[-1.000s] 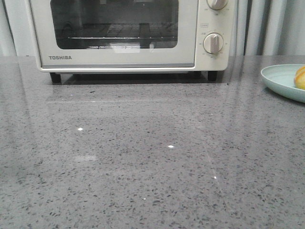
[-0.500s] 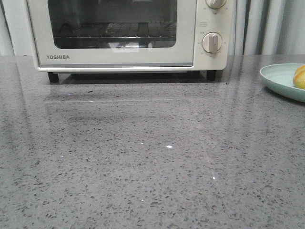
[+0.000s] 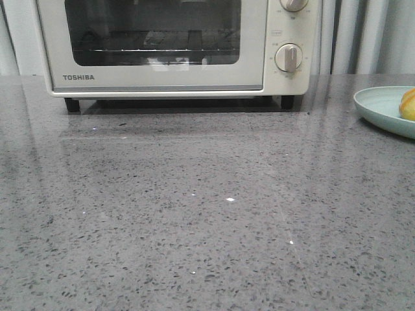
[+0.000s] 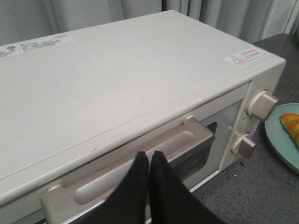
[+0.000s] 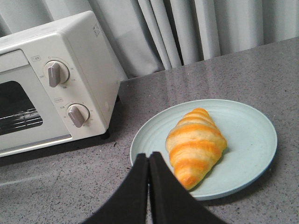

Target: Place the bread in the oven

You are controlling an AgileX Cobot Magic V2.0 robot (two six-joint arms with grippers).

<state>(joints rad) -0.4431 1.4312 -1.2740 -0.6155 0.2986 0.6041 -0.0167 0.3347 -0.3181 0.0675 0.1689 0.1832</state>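
The cream-white TOSHIBA oven stands at the back of the table with its glass door closed. The bread, a golden striped croissant, lies on a pale green plate to the oven's right. Only its edge shows in the front view. My left gripper is shut and empty, its tips right at the grey door handle at the top of the oven door. My right gripper is shut and empty, its tips just short of the plate's near rim, beside the bread. Neither gripper shows in the front view.
Two round dial knobs sit on the oven's right panel. The plate is at the front view's right edge. Grey curtains hang behind the table. The speckled grey tabletop stretches in front of the oven.
The front view shifted slightly a second ago, so the oven sits a little further left. Reflections in the door glass changed. Nothing has moved in the last half second.
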